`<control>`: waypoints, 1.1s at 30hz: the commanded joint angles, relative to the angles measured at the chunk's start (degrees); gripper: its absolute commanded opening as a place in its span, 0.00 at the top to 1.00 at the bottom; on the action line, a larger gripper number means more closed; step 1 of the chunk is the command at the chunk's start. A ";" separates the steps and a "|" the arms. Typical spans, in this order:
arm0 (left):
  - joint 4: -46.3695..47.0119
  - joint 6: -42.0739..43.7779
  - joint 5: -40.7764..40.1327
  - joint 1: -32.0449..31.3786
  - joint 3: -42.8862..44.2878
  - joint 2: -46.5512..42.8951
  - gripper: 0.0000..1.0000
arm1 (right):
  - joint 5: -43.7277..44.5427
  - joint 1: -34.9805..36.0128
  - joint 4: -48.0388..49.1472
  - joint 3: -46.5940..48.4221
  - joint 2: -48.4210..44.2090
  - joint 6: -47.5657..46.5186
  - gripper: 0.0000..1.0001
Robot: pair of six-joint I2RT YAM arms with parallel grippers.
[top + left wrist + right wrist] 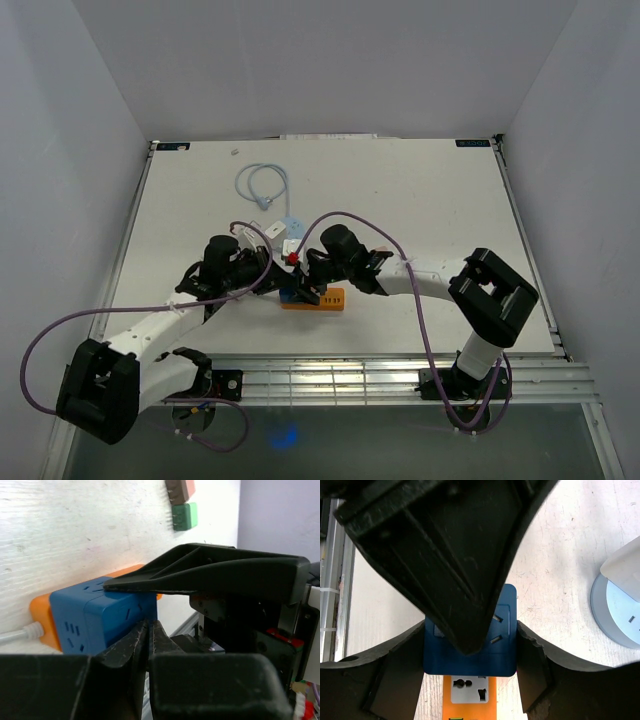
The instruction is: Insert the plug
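Well, boxy, socket-faced blue plug [470,665]

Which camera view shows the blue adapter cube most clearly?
The left wrist view: the blue adapter cube shows several faces with socket slots. The right wrist view shows its top, half covered; the top view shows only a sliver.

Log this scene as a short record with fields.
plug: blue cube adapter, on top of the orange power strip
seating: cannot tell if fully pushed in
right end effector: fingers clamped on the adapter's two sides
left end effector: shut, tip over the adapter's top face
elsewhere: coiled pale blue cable on the white table, apart from the strip
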 commanded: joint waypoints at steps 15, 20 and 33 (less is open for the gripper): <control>-15.35 4.72 -9.07 0.04 1.70 -4.93 0.81 | 3.49 0.52 -11.99 2.48 0.33 3.86 0.55; -15.53 4.99 -9.16 0.04 1.62 -4.32 0.81 | 4.55 0.43 -10.68 1.87 -1.08 4.74 0.30; -16.23 5.25 -8.99 -0.05 1.97 -3.96 0.81 | 3.76 0.43 -7.51 -0.85 -4.94 5.79 0.11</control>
